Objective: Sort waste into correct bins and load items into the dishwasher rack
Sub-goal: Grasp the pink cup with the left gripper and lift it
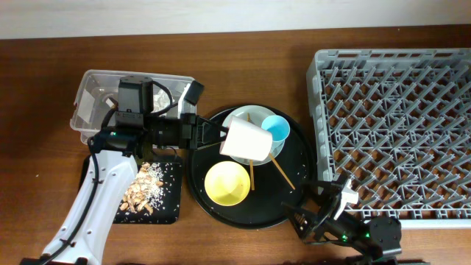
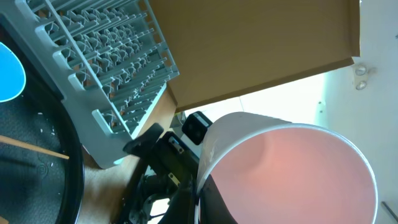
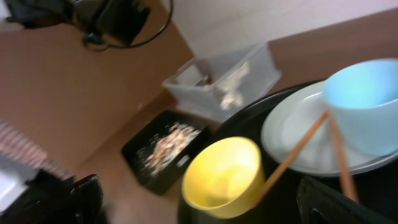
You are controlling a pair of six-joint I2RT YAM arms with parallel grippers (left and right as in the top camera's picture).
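So the left gripper (image 1: 219, 138) was pinched right down on the rim of the pink cup (image 1: 250, 141). One finger looked to be inside the lip and one outside, with only the cup wall between them. The cup hung over the round black tray (image 1: 197, 165), above the pale plate (image 1: 241, 115) and just beside the blue cup (image 1: 276, 129). From above it read as nearly white, but the left wrist view looked straight into the mouth and the inside was clearly pink.

The bit that matters is that the cup wasn't upright. Its long axis was tipped over roughly in line with the forearm, mouth back toward the wrist and base out toward the dishwasher rack (image 1: 397, 110). The rack sat well off on the right arm's side, across half the tray from the cup. My guess is the left arm would have to reach across and turn the cup mouth-down over the pegs.

The right gripper (image 1: 303, 205) was spread wide with nothing in it, moving by the tray's near edge just beside the rack's corner. It was much nearer the rack, but it wasn't the one with the cup.

The yellow bowl (image 1: 227, 183) and chopsticks (image 1: 282, 171) were on the tray, with food scraps (image 1: 143, 191) in the shallow black tray (image 1: 168, 210) and the clear tub (image 1: 92, 103) behind it
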